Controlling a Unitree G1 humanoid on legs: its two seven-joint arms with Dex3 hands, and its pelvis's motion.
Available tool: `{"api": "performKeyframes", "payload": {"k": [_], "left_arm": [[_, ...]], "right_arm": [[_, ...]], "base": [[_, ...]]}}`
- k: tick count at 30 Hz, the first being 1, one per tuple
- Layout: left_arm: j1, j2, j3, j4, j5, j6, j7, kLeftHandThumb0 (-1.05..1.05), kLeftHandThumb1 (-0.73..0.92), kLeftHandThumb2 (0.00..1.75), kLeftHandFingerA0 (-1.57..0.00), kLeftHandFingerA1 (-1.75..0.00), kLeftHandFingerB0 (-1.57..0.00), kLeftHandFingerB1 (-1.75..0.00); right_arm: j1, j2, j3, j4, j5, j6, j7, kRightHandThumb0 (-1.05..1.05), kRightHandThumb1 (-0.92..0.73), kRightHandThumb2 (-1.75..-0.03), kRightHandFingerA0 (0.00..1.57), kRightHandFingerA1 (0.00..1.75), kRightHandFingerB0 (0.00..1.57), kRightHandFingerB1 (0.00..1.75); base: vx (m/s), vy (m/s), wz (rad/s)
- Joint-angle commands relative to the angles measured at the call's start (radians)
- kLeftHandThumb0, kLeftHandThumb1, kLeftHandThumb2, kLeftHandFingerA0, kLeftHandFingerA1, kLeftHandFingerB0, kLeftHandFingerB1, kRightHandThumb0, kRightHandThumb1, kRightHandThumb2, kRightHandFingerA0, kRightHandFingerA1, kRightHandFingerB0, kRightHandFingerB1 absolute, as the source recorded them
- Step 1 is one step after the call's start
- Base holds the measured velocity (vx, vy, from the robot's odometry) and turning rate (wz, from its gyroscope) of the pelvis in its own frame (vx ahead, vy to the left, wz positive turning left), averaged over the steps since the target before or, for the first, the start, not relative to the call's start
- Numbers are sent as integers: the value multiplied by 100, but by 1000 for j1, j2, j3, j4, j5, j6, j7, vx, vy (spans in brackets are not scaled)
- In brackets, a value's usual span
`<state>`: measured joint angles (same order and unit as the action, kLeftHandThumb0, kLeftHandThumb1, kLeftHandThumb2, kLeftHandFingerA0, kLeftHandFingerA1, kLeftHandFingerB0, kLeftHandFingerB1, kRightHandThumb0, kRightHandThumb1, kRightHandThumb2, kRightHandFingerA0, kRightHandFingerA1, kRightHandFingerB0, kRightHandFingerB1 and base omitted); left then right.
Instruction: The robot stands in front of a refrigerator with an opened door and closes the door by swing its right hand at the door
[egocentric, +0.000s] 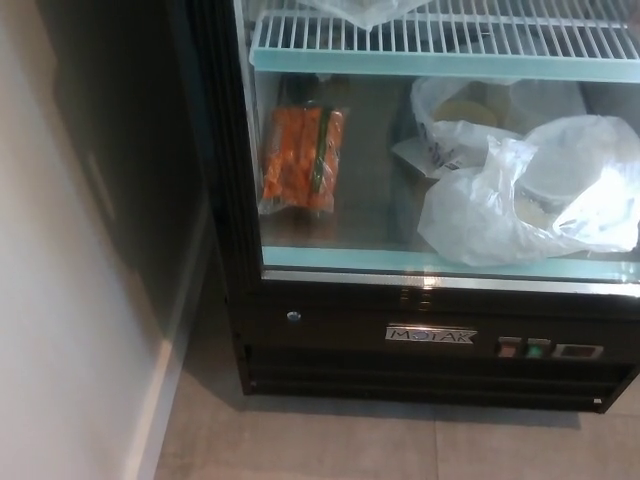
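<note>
The black refrigerator (330, 340) fills the upper right of the head view, its lit inside showing through the front. No part of a swung-out door shows, and I cannot tell whether glass covers the front. A white wire shelf (440, 40) runs across the top. On the floor of the cabinet lie a bag of carrots (302, 155) at the left and white plastic bags (530, 195) at the right. Neither of my hands shows in the picture.
A white wall (60, 340) with a baseboard stands at the left, leaving a narrow dark gap beside the cabinet. Grey floor tiles (330, 445) lie in front. The lower panel carries a nameplate (430, 335) and small switches (535, 349).
</note>
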<state>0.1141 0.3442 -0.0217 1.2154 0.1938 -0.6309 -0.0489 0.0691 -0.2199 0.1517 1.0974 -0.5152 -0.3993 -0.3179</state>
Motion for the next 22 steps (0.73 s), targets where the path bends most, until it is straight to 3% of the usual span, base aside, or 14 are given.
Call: {"api": "performKeyframes", "payload": {"k": [1, 7, 8, 11, 18, 19, 22], "left_arm": [[-23, 26, -28, 8, 33, -25, 4, -65, 82, 65, -54, -39, -50, -37], [-30, 31, -35, 14, 25, -18, -10, -69, 76, 67, -53, -40, -47, -37], [-30, 32, -37, 15, 26, -21, -10, -66, 69, 104, -49, -56, -36, -48], [-28, 34, -40, 16, 25, -27, -10, -66, 69, 104, -49, -56, -36, -48], [-20, 26, -37, 20, 21, -22, 0, -64, 68, 102, -46, -54, -37, -48], [-16, 26, -39, 19, 25, -27, 8, -61, 76, 65, -51, -39, -47, -36], [-11, 27, -43, 17, 31, -35, 17, -61, 76, 65, -51, -39, -47, -36]], "right_arm": [[-12, 13, 27, 58, 27, 18, 47, -60, -79, -64, 24, 31, 26, 30], [-18, 23, 58, 67, 24, 15, 33, -56, -77, -63, 25, 32, 27, 30], [-21, 22, 65, 66, 20, 20, 41, -57, -80, -66, 23, 32, 22, 29], [-27, 18, 81, 66, 19, 28, 51, -57, -80, -66, 23, 32, 22, 29], [-30, 10, 112, 60, 21, 23, 59, -56, -79, -64, 23, 32, 25, 30], [-30, 8, 118, 60, 17, 22, 57, -55, -80, -65, 25, 33, 25, 30], [-31, 6, 127, 61, 13, 21, 55, -55, -80, -65, 25, 33, 25, 30]], "base": [[0, 0, 0], [0, 0, 0], [0, 0, 0], [0, 0, 0], [0, 0, 0], [0, 0, 0], [0, 0, 0]]}}
